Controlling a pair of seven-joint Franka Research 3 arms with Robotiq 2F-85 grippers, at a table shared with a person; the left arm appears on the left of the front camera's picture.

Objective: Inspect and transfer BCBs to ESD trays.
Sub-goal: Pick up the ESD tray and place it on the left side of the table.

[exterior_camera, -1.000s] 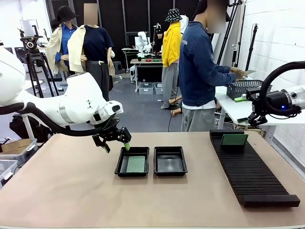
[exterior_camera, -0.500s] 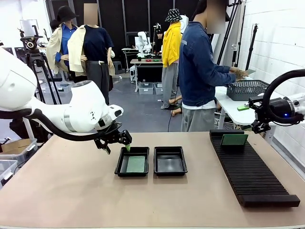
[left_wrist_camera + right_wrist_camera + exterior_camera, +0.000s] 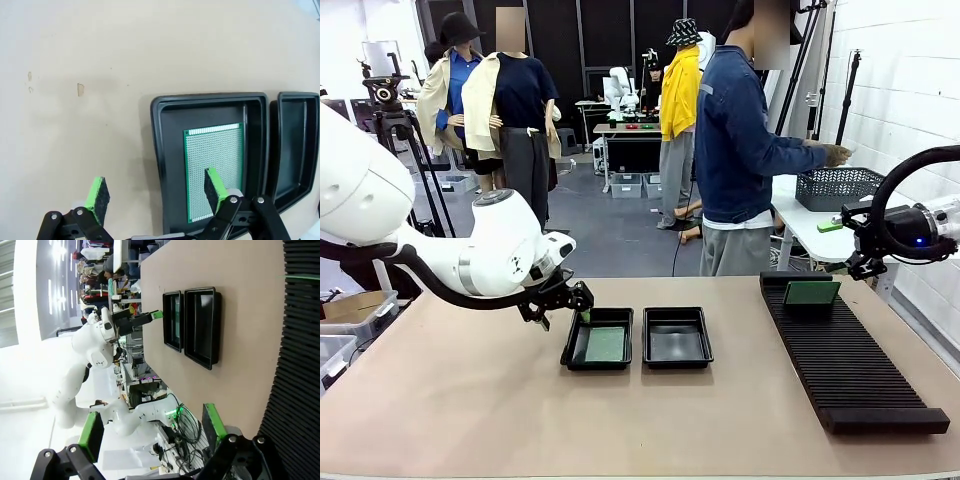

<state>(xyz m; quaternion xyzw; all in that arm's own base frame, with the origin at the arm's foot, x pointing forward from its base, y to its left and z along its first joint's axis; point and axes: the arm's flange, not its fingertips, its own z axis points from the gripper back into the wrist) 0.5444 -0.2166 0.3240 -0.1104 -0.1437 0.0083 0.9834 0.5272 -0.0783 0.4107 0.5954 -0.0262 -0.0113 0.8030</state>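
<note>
**Board flat in the left tray, both jaws wide**

A tan surface (image 3: 470, 400) in a cluttered workshop. The left jaws gape empty astride the left ESD tray (image 3: 157, 150) rim, one pad above the BCB (image 3: 215, 150). It lies flat inside, long axis running towards the person (image 3: 740, 150). The right jaws stand wide and empty by the rack (image 3: 850, 370).

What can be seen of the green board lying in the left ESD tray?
The BCB is a thin, flat green rectangle, its face covered by a fine grid of tiny holes. It lies flat on the floor of the left ESD tray, edges parallel to the walls, with black floor showing beside it. Nothing grips it.
</note>
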